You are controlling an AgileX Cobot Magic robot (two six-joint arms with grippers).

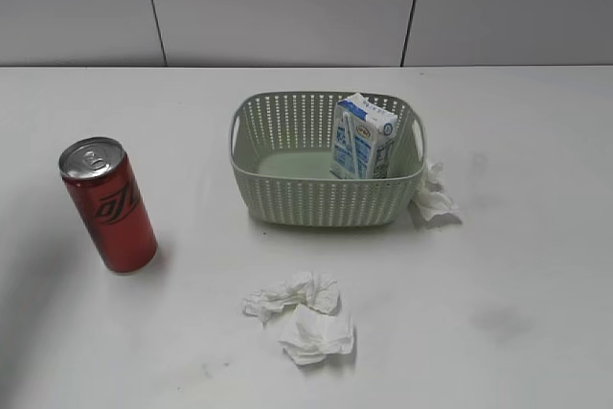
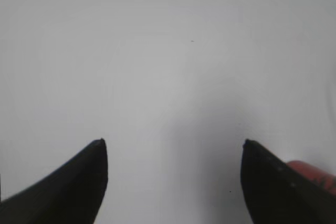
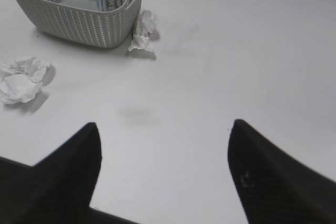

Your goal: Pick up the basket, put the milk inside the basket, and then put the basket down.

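Exterior: I see milk [image 1: 364, 138] upright inside basket [image 1: 326, 160] on surface [image 1: 498, 265] | red can [image 1: 108, 204], its lettering unreadable | wrists only: left end effector [image 2: 173, 142], right end effector [image 3: 165, 124] spread wide, empty

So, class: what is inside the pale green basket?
The basket holds one milk carton, upright against its right end. The rest of its floor shows bare. The front wall hides the carton's base and the nearest floor strip.

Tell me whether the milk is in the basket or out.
In. The milk stands upright inside the basket, at its right end, enclosed by its walls.
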